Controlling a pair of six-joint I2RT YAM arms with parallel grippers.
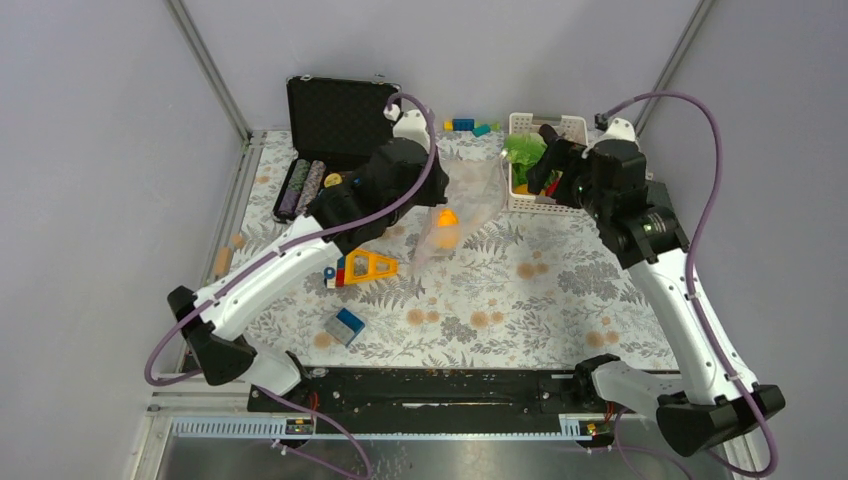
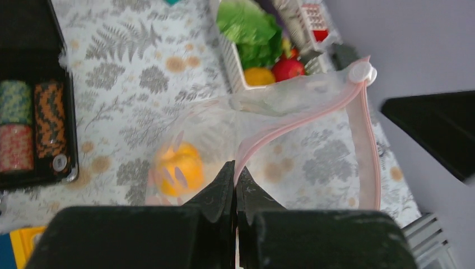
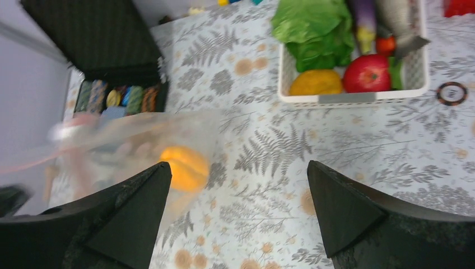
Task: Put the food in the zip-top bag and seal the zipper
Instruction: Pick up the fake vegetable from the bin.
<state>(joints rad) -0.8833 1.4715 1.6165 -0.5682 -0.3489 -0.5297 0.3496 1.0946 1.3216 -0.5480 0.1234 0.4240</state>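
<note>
Top external view, black case (image 1: 338, 112) and toy blocks (image 1: 362, 267) at left, white basket (image 1: 566, 121) of vegetables (image 1: 523, 150) at rear, clear bag (image 1: 472, 192) mid-table, limp, orange piece (image 1: 447, 217) inside, left claw (image 2: 235, 180) pinching its pink zipper strip (image 2: 291, 126), right claw (image 3: 238, 166) spread wide.

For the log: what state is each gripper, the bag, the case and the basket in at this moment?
zip-top bag, unsealed, mouth open, held by its zipper edge.
orange food, inside the bag.
left gripper, shut on the bag's zipper edge.
right gripper, open, holding nothing.
black case, lid open.
white basket, holds food.
</note>
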